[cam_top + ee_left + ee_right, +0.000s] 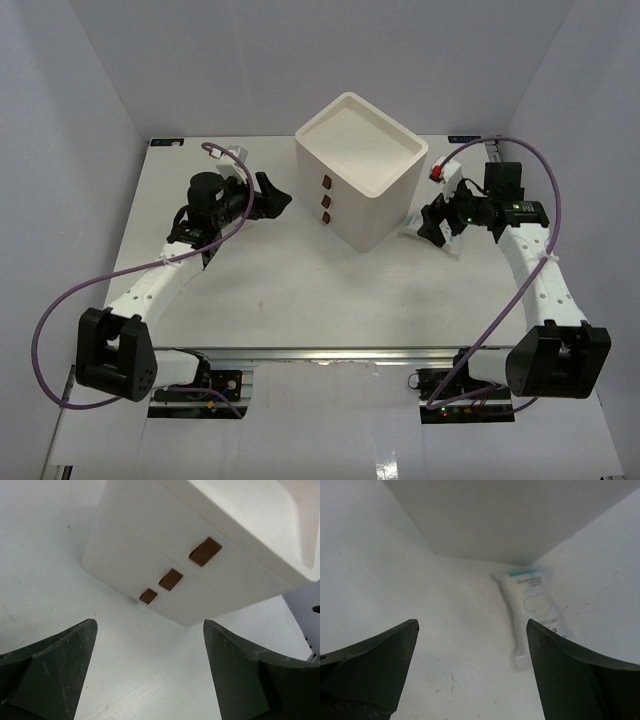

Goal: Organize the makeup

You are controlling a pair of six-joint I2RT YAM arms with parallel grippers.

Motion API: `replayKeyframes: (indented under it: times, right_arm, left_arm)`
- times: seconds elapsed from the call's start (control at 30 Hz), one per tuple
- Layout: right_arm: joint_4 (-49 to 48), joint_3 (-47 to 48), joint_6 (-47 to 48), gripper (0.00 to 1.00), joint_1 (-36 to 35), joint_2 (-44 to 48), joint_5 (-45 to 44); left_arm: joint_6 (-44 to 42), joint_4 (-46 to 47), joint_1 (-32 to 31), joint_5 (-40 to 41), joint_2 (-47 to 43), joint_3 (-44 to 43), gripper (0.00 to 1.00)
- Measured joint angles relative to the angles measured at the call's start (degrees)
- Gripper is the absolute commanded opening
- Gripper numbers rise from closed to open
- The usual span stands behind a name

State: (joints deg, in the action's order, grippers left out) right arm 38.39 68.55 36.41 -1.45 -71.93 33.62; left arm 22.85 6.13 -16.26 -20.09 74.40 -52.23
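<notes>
The only piece of makeup I can find is one flat sachet (535, 607) with blue print. It lies on the table (300, 290) just beside the right-hand lower corner of the box (385, 205), its top end close against the box wall. Whether it touches the wall I cannot tell. It is outside the box, not in a drawer.

My right pincer (472, 625) is spread wide with nothing between its fingers. It hangs well above the table and points at the sachet, which sits slightly to the right of the gap and a little ahead of it.

My left pincer (149, 630) is also spread wide and holds nothing. It faces the front of the box from the other side, where three dark red knobs (205, 551) run down the drawer fronts. All three drawers look pushed in flush.

I see no sponges, tube or bottle on the table in any view. The top tray of the box looks bare from above. My guess is that the rest is already put away in the drawers, though I cannot see inside them. If so, what is left is this last sachet. One hand would have to pull a drawer open, and the other would pick the thin packet up off the flat surface, which may be fiddly.
</notes>
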Motion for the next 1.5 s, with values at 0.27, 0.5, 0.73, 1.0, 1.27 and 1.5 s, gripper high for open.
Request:
replayKeyframes:
  times: [0.27,0.5,0.73,1.0,1.27,1.5]
  right_arm:
    - [-1.25,-10.69,22.14,0.94,0.60,-2.58,-9.68]
    - [-6.40,-10.19,32.22,0.89,0.63,-12.83,-16.36]
    - [-9.50,-7.58,34.60,0.81,0.02,-19.03,-19.67]
    - [-12.13,-4.63,34.33,0.74,-1.38,-24.96,-22.13]
    - [-12.59,-4.59,34.75,0.65,-1.73,-26.73,-23.94]
    - [-12.94,-4.51,35.26,0.45,-1.68,-28.27,-25.06]
  left_arm:
    - [-3.74,-6.74,0.54,1.82,-14.75,9.38,0.98]
    - [-5.03,-6.99,0.56,3.24,-20.29,9.86,0.98]
    - [-5.47,-7.09,0.56,4.29,-20.79,10.02,0.98]
    - [-5.69,-7.22,0.56,5.09,-21.02,10.39,0.98]
    - [-5.92,-7.26,0.56,6.22,-21.60,10.51,0.98]
    - [-6.00,-7.26,0.56,6.67,-21.63,10.51,0.98]
